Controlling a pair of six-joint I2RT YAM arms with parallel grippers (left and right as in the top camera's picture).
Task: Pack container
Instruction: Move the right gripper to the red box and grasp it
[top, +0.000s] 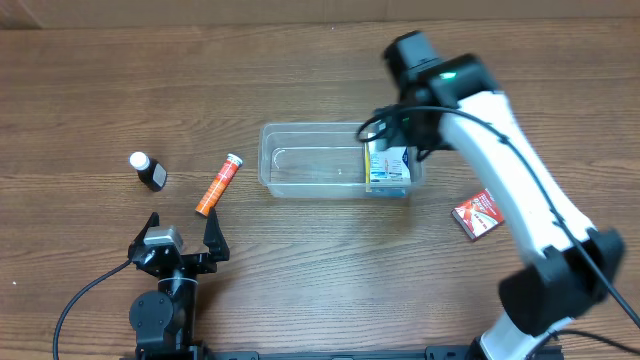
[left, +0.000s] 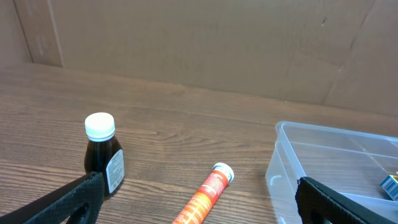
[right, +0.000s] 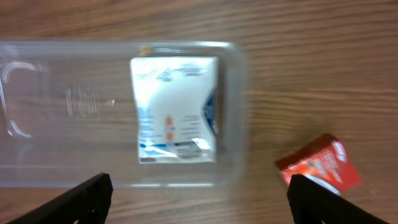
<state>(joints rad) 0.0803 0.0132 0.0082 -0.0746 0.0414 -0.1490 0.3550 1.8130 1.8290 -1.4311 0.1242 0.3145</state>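
The clear plastic container (top: 310, 172) lies mid-table and holds a white-and-blue box (top: 388, 168) at its right end; both show in the right wrist view, the container (right: 74, 106) and the box (right: 176, 109). My right gripper (right: 198, 202) is open and empty, hovering above the container's right end, with the arm's wrist (top: 420, 125) over it in the overhead view. My left gripper (top: 180, 240) is open and empty near the front edge. In the left wrist view the jaws (left: 199, 202) frame an orange tube (left: 205, 196).
The orange tube (top: 218, 184) lies left of the container. A small dark bottle with a white cap (top: 148, 171) stands further left and shows in the left wrist view (left: 102, 155). A red packet (top: 478, 213) lies right of the container and shows in the right wrist view (right: 320, 163).
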